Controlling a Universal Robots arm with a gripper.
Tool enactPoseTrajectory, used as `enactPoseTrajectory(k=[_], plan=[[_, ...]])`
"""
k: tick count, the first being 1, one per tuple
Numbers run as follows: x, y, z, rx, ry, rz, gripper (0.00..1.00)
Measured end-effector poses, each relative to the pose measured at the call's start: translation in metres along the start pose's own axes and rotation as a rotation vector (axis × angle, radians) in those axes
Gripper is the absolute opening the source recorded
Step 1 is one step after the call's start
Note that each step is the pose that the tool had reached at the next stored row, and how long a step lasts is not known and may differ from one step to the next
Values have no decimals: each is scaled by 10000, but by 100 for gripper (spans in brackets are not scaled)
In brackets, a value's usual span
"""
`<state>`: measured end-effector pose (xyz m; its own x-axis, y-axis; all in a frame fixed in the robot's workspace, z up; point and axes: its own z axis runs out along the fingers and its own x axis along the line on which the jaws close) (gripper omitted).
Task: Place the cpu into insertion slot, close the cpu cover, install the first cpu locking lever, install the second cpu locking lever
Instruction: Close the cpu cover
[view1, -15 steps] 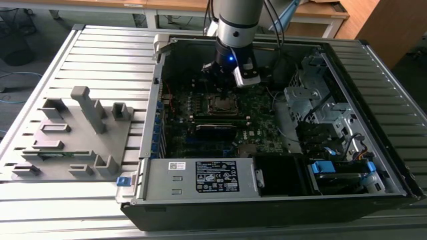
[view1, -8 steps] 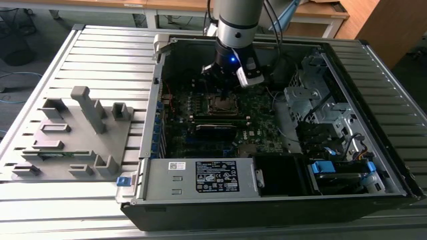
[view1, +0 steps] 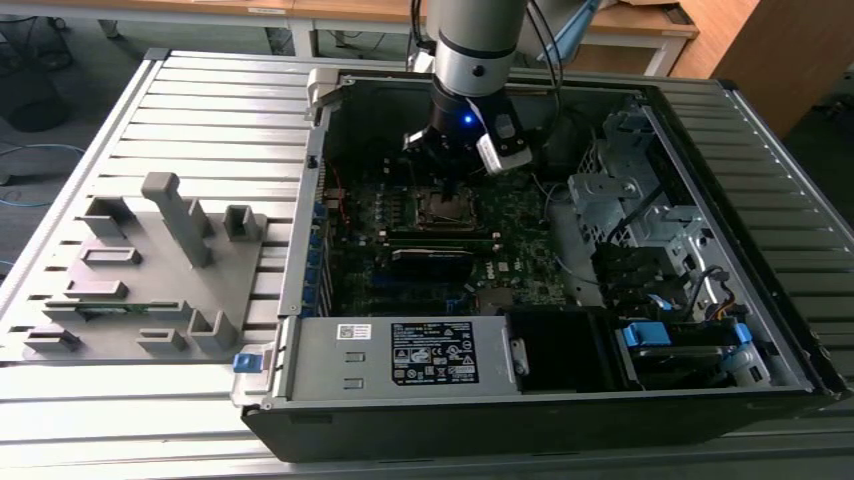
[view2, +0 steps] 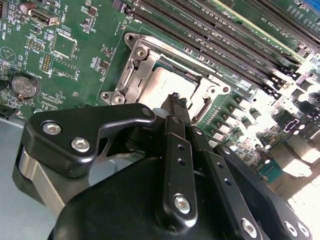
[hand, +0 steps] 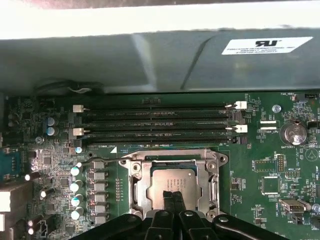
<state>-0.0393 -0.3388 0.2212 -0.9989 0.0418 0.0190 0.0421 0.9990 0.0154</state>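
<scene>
The cpu (hand: 170, 181) lies flat in the insertion slot (view1: 447, 207), its dull grey top showing in both wrist views (view2: 161, 86). The silver cpu cover (hand: 136, 186) lies flat around it, its cut-out framing the chip (view2: 131, 75). My gripper (hand: 173, 196) is shut with nothing between the fingers. Its joined tips (view2: 175, 98) rest at or just above the chip's near edge; I cannot tell whether they touch. In the exterior view my gripper (view1: 450, 178) hangs straight over the socket inside the open case. The locking levers are not clear to me.
Long memory slots (hand: 155, 122) run beside the socket, with a row of capacitors (hand: 75, 192) on another side. The case wall (hand: 150, 60) rises behind. A black-labelled power supply (view1: 427, 352), drive cages (view1: 641, 210) and a grey fixture (view1: 147, 260) outside the case surround the work area.
</scene>
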Motion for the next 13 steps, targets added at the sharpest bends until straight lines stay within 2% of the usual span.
enactPoseTrajectory(k=[7, 13], plan=[[-5, 0, 5, -3, -5, -479, 11], [-5, 0, 7, -2, -5, -570, 11]])
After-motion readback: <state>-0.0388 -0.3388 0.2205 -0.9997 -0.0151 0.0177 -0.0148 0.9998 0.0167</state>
